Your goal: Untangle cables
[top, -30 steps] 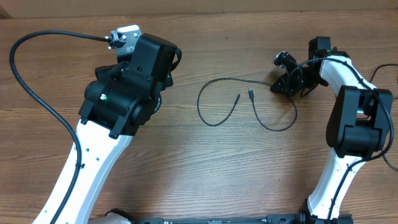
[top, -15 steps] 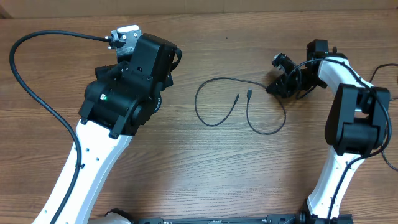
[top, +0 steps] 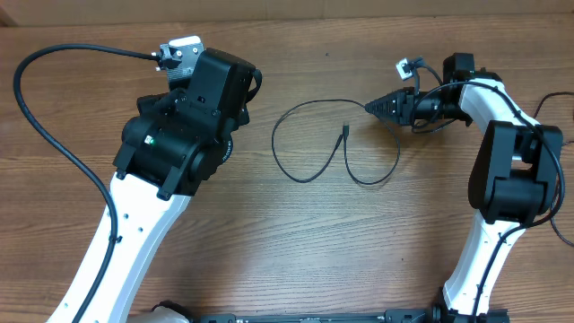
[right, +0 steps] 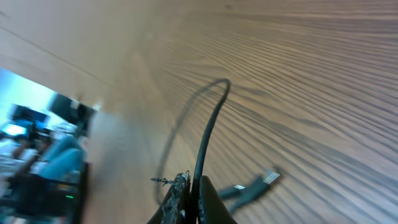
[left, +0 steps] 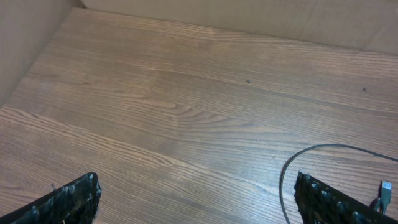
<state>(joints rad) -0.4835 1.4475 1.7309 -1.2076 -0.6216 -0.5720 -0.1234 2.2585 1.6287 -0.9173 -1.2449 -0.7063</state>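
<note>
I see my right tool (right: 191, 188) pinched on a thin black cable (right: 208, 124) arcing above the bench (right: 311, 74), with a plug (right: 250, 188) lying nearby.

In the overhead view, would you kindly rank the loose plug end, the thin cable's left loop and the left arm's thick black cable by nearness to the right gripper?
Measured from the right gripper, shut on the thin cable:
1. Loose plug end, just below and left of the fingertips.
2. Left loop, mid-table.
3. Thick black cable, far left.
</note>
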